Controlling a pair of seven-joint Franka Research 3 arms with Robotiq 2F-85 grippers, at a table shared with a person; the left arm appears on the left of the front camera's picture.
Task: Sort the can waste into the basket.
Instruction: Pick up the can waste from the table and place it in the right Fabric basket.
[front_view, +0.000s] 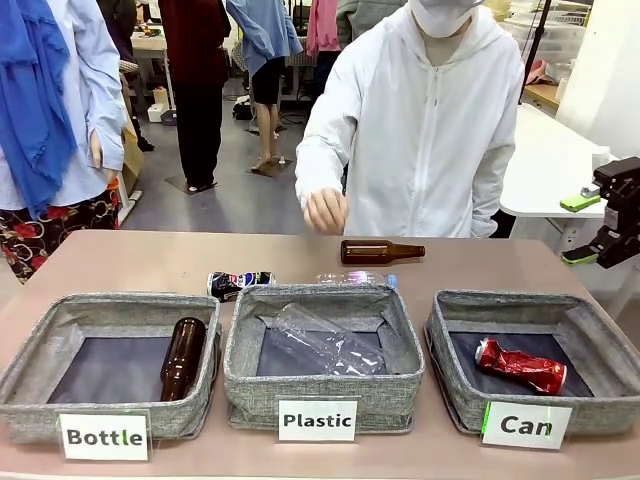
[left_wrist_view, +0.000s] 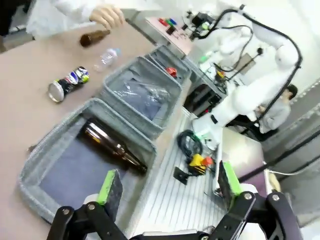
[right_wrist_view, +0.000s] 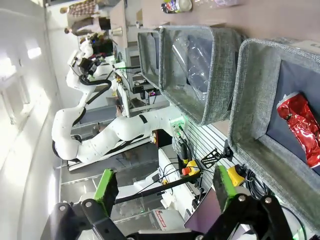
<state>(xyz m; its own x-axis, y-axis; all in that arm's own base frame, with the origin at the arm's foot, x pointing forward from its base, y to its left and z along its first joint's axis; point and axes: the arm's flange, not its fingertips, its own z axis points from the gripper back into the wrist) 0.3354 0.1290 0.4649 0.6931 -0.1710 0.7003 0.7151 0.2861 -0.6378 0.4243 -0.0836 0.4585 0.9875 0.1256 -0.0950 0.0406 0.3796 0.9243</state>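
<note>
The red crushed can (front_view: 520, 366) (right_wrist_view: 301, 127) lies inside the Can basket (front_view: 455, 340) (right_wrist_view: 250, 100) at the table's right front. On the bare table behind the middle bin lies the dark blue-black can (front_view: 240, 283) (left_wrist_view: 68, 84), on its side. My right gripper (front_view: 582, 229) (right_wrist_view: 164, 183) hangs open and holds nothing, off the table's right edge, above and beside the Can basket. My left gripper (left_wrist_view: 168, 182) is open with nothing between its fingers, out to the left of the Bottle bin (left_wrist_view: 55, 165). The dark can is far from both grippers.
The Bottle bin (front_view: 60, 330) holds a brown bottle (front_view: 183, 357). A clear bottle (front_view: 325, 340) lies in the Plastic bin (front_view: 320, 390). Another brown bottle (front_view: 382, 252) and a clear bottle (front_view: 357, 279) lie on the far table. The person's hand (front_view: 325, 210) hovers at the far edge.
</note>
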